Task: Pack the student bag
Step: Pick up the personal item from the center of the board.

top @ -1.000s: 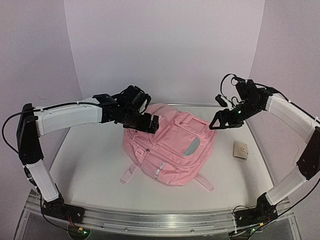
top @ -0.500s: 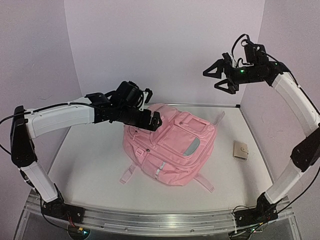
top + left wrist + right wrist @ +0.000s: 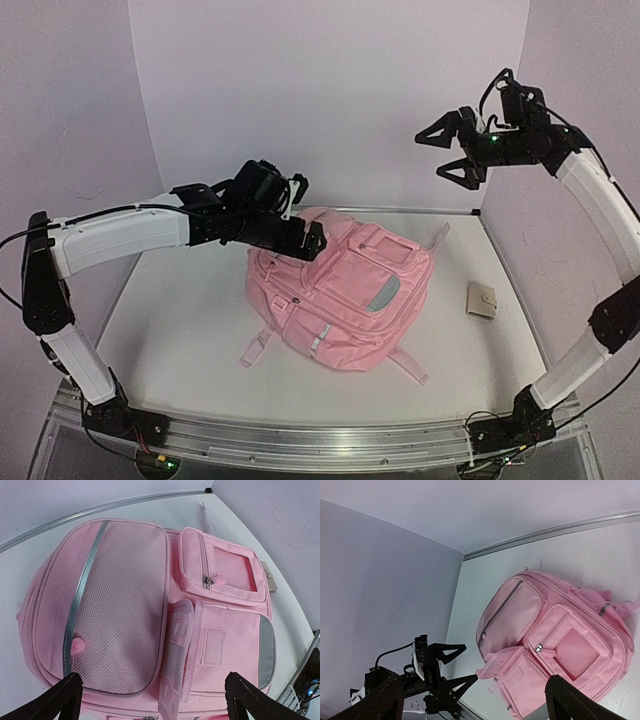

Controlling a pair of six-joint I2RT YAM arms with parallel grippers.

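The student bag [image 3: 345,290] is a large pink backpack lying front-up in the middle of the table, also filling the left wrist view [image 3: 125,605] and showing in the right wrist view [image 3: 560,640]. My left gripper [image 3: 306,232] hovers open over its upper left part, and a raised pink flap [image 3: 181,650] sits between its spread fingers [image 3: 60,697]. From the right wrist view, one fingertip of the left gripper [image 3: 470,662] reaches the flap's edge. My right gripper [image 3: 432,155] hangs high above the bag's far right corner, open and empty.
A small beige wallet [image 3: 483,300] lies on the table to the right of the bag. Pale straps [image 3: 258,347] trail from the bag's near side, and one strap [image 3: 437,237] from its far right. Walls close the table at back and sides.
My right gripper has lifted from the bag's far right corner to high up near the back wall and opened wider. The left gripper has barely moved.
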